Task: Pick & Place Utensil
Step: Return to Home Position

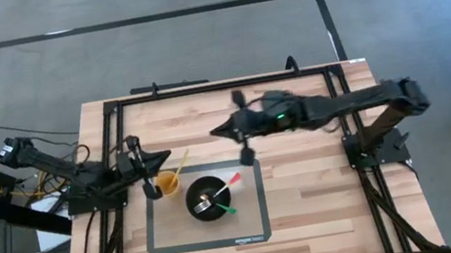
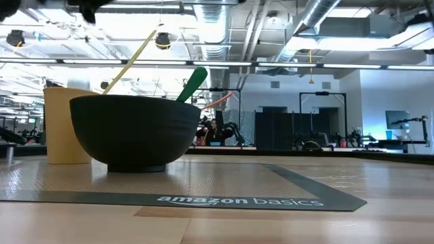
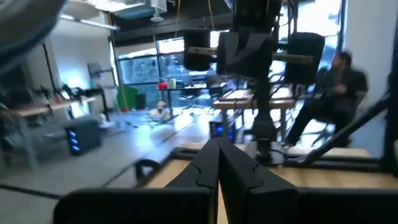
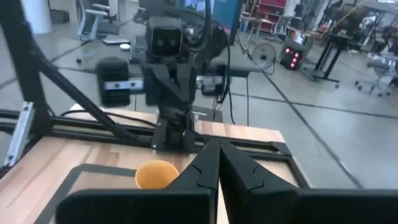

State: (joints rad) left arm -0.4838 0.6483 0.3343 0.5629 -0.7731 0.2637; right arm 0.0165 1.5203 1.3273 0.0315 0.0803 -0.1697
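Note:
A black bowl (image 1: pixel 208 198) (image 2: pixel 135 132) sits on a grey-bordered mat (image 1: pixel 259 221). A red-handled silver fork and a green-handled utensil (image 1: pixel 223 207) (image 2: pixel 192 84) lean in it. Beside it stands a yellow cup (image 1: pixel 167 184) (image 2: pixel 62 125) (image 4: pixel 155 175) with a pale stick (image 1: pixel 181 162) (image 2: pixel 132 59) leaning against its rim. My left gripper (image 1: pixel 167 158) (image 3: pixel 217 169) is shut and empty, just left of the cup. My right gripper (image 1: pixel 216 132) (image 4: pixel 217 163) is shut and empty, raised beyond the mat's far edge and pointing left.
A black frame (image 1: pixel 219 85) runs around the wooden table (image 1: pixel 308 186). The left arm's base (image 4: pixel 171 93) stands behind the cup in the right wrist view. A seated person (image 3: pixel 329 106) shows in the room beyond. Bare wood lies right of the mat.

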